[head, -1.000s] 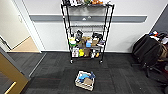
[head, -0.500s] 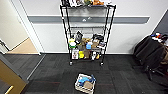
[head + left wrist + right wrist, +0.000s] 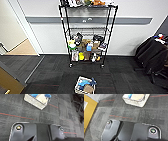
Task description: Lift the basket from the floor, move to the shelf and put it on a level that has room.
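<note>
Basket (image 3: pixel 85 85) sits on the floor (image 3: pixel 50 72), low centre in head view, well short of the shelf (image 3: pixel 87 35) and turned a bit askew vs the rack. Both wrist views show it ahead of each arm, apart; neither clearly nearer. Claw state: can't tell for either arm.
</note>
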